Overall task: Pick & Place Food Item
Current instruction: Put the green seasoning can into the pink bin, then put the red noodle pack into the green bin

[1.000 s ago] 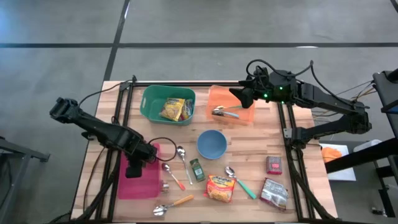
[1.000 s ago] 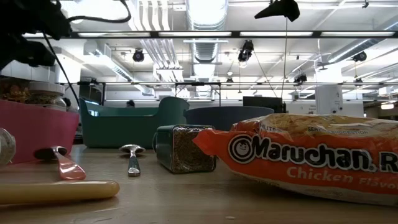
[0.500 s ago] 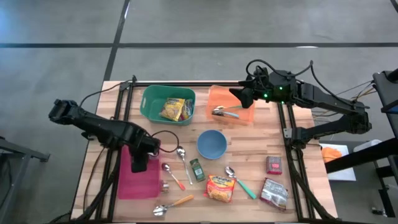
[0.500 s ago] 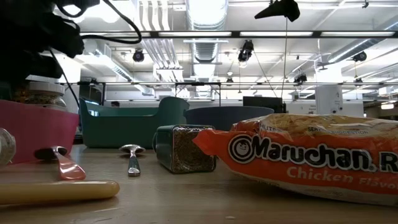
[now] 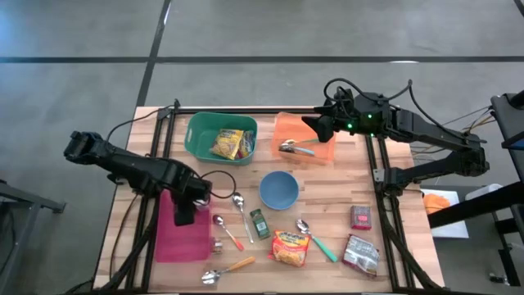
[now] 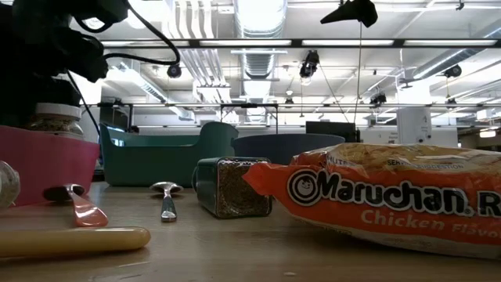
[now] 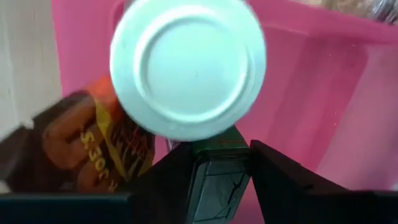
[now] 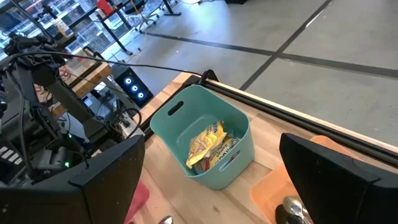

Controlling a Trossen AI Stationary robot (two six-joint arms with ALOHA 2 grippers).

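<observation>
My left gripper (image 5: 185, 208) points down into the pink bin (image 5: 184, 242) at the table's left. Its fingers are loosening around a dark green-capped jar (image 7: 217, 171). Beside it in the bin stand a jar with a white lid (image 7: 186, 65) and an orange-brown packet (image 7: 106, 143). In the low view the white-lidded jar (image 6: 55, 117) rises over the bin's wall (image 6: 47, 164), with the dark arm above it. My right gripper (image 5: 315, 127) hangs open, high over the orange bin (image 5: 304, 141) at the far side. My left gripper has the green-capped jar between its two fingers (image 7: 273, 180), at the jar's top end (image 7: 219, 148). The fingers come from above, pointing down. The jar stands upright inside the pink bin, close against the white-lidded jar. Its bottom is hidden.
A teal bin (image 5: 221, 138) holding a noodle packet stands at the far left. A blue bowl (image 5: 279, 189) is mid-table. Nearer lie a green spice jar (image 5: 259, 223), a ramen packet (image 5: 291, 247), several spoons, and two packets (image 5: 360, 254) at the right.
My left gripper has shifted a little toward the table's far side and sunk lower into the pink bin. In the low view its dark bulk now is above the bin's left part.
</observation>
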